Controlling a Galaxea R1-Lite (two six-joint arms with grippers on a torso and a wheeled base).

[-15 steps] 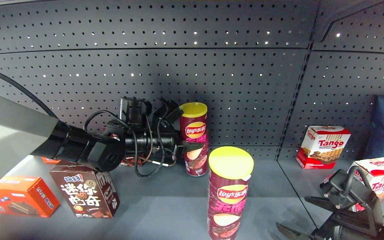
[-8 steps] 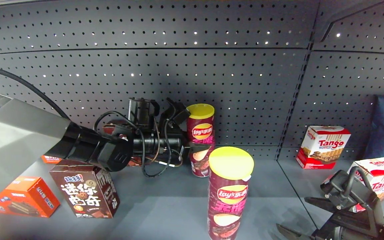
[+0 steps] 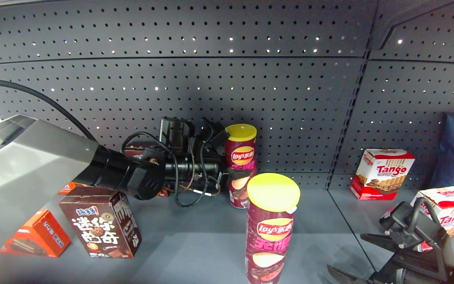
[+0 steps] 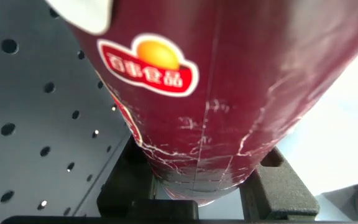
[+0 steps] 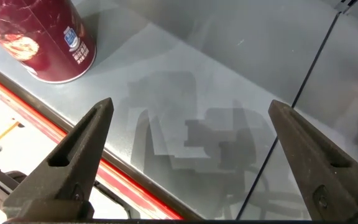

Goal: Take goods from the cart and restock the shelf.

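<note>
at the back of the shelf (image 3: pixel 195 248), close to the pegboard wall (image 3: pixel 250 86), the left gripper (image 3: pixel 238 173) pinches the back chip can (image 3: pixel 242 152) around its middle. this can stands upright with its yellow lid on top. from the head view it is hard to tell if its bottom touches the shelf or hangs just over it.

the left wrist view shows what the head view cannot: the back chip can (image 4: pixel 229 93) up close, sitting right between the two black pads (image 4: pixel 278 186), one on each side, both tight against its red skin. the holes of the wall show just beside it.

the front chip can (image 3: pixel 272 228) stands alone nearer the shelf edge, upright, apart from the back one. the right wrist view shows the low end of the front chip can (image 5: pixel 39 37) sitting flat on the grey shelf, near a red strip (image 5: pixel 23 102) along the edge — the head view cuts that part off.

the right gripper (image 3: pixel 359 256) is low on the right, jaws spread wide and holding nothing. in the right wrist view the right gripper (image 5: pixel 190 109) has only bare shelf between its fingers, and the front chip can is off to one side, outside them.

a brown cookie box (image 3: pixel 101 225) and an orange box (image 3: pixel 38 240) sit on the left, and two wafer boxes (image 3: pixel 382 171) sit on the right.
</note>
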